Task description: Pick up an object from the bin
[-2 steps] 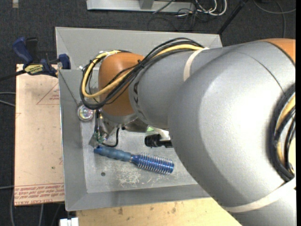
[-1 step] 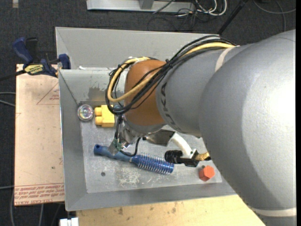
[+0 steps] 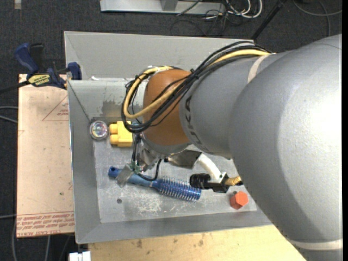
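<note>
We see a blue brush [image 3: 173,188] with ribbed blue bristles on the scuffed grey bin [image 3: 81,162] floor. Above its handle end lie a yellow block [image 3: 120,134] and a silvery round disc [image 3: 99,129]. Right of the brush are a black piece [image 3: 205,181], a white piece [image 3: 209,165] and an orange-red cube [image 3: 238,200].

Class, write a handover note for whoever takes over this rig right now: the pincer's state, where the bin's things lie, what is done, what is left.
Pincer: down at the handle end of the blue brush, front left of the bin; open or shut cannot be told.
Other things: yellow block and round shiny disc at left; black-and-white tool and orange block at right.
Done: nothing lifted; the brush lies on the floor.
Left: secure a grip, lift out.
</note>
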Robot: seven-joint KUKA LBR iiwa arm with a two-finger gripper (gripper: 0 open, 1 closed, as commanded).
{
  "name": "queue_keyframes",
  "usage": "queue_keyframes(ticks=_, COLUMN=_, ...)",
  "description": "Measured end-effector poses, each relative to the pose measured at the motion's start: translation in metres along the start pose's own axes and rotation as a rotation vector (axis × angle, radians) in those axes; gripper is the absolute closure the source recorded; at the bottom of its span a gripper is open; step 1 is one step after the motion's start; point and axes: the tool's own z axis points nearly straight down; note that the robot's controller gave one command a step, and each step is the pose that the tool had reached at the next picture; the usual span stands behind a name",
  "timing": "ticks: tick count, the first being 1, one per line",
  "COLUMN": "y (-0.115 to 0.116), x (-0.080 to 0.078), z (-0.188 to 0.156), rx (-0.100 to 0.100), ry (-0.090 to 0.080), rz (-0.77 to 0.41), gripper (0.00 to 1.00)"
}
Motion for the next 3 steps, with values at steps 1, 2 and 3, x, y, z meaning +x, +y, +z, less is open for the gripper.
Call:
queue_keyframes(ticks=1, y=-0.030, x=-0.028, z=0.066, rx=0.007, ry=0.002, rz=0.059, gripper=0.00)
queue_keyframes(ticks=2, y=-0.027, x=-0.027, z=0.063, rx=0.001, ry=0.001, rz=0.054, gripper=1.00)
queue_keyframes(ticks=3, y=-0.026, x=-0.043, z=-0.076, rx=-0.007, ry=-0.004, rz=0.072, gripper=1.00)
